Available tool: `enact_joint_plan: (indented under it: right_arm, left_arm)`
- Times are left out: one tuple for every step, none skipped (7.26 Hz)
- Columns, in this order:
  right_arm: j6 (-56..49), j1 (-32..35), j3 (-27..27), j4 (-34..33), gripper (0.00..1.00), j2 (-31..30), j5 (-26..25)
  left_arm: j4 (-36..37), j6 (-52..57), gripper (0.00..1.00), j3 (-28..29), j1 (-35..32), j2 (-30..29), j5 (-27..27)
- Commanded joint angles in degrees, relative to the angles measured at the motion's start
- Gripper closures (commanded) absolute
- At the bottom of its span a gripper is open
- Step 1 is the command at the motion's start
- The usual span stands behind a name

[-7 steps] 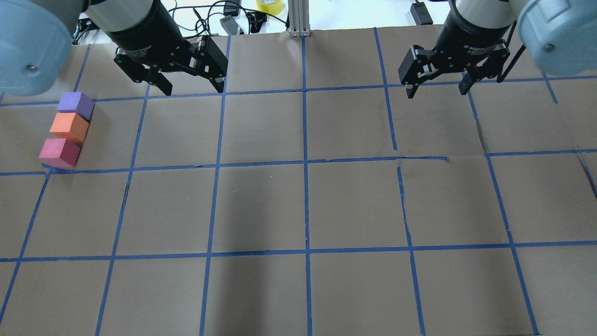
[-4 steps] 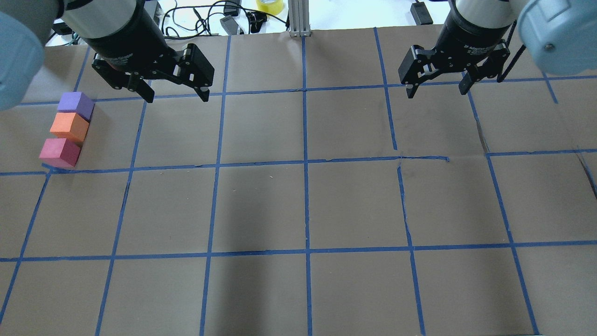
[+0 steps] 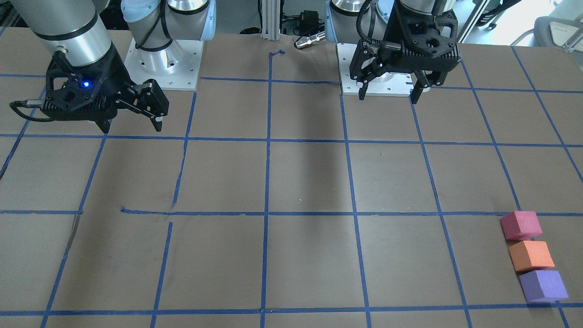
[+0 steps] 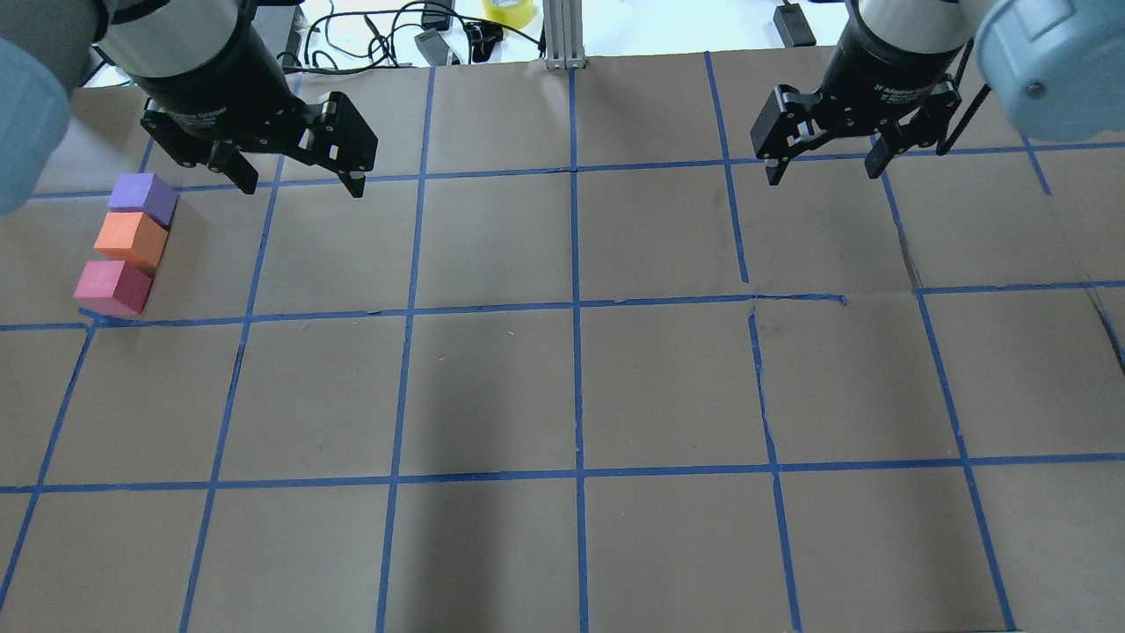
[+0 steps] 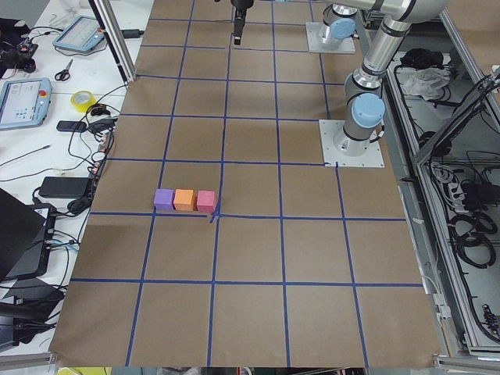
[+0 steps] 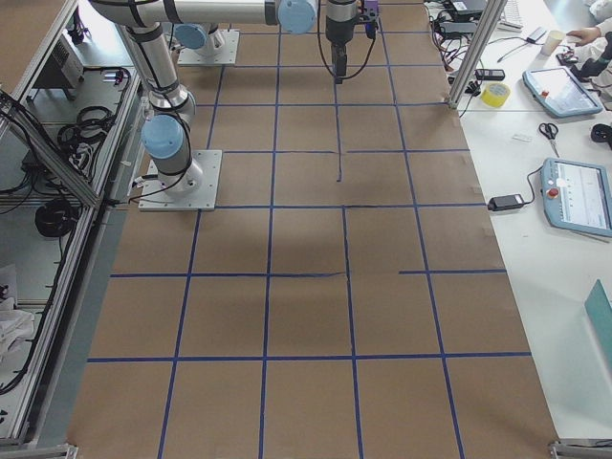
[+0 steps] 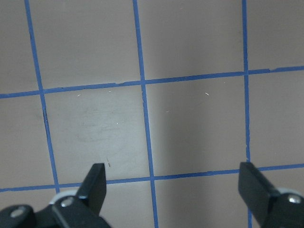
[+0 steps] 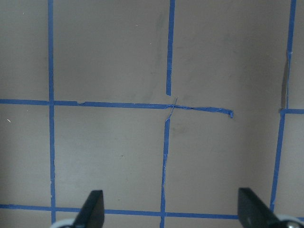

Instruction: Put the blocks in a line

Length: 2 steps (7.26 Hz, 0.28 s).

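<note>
**Both grippers up and open; blocks in a row off my left side**

- My left gripper (image 4: 301, 186) hangs above the table (image 4: 492, 387). Jaws wide apart, gripping nothing. In its wrist view the two tips sit at the bottom corners, with brown paper and blue tape (image 7: 146, 128) lines between them.
- My right gripper (image 4: 823, 176) also hangs high, jaws just as wide. Its wrist view shows taped paper between the tips, including a spot where the tape lines meet raggedly.
- The two grippers are well apart from each other and sit about level in the overhead view.
- The blocks sit on the table on the outer side of my left gripper, away from my right one and well apart from both.
- Order along the row: purple block (image 4: 143, 198), orange block (image 4: 130, 239), pink block (image 4: 112, 287). They stand side by side in one straight line, and the neighbours look to be touching.
- In the overhead view the purple end is closest to my left jaws and the pink end farthest.
- The pink block sits just beside a tape crossing.
- From the front-facing view, the row lies well out from my bases, with pink on the base side.
</note>
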Motion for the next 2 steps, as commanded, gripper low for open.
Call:
enact_joint_plan:
  right_arm:
    - [0.0, -0.09, 0.0, 0.0, 0.0, 0.0, 0.05]
    - [0.0, -0.09, 0.0, 0.0, 0.0, 0.0, 0.05]
  left_arm:
    - [-0.08, 0.0, 0.0, -0.1, 0.0, 0.24, 0.13]
    - [-0.08, 0.0, 0.0, -0.1, 0.0, 0.24, 0.13]
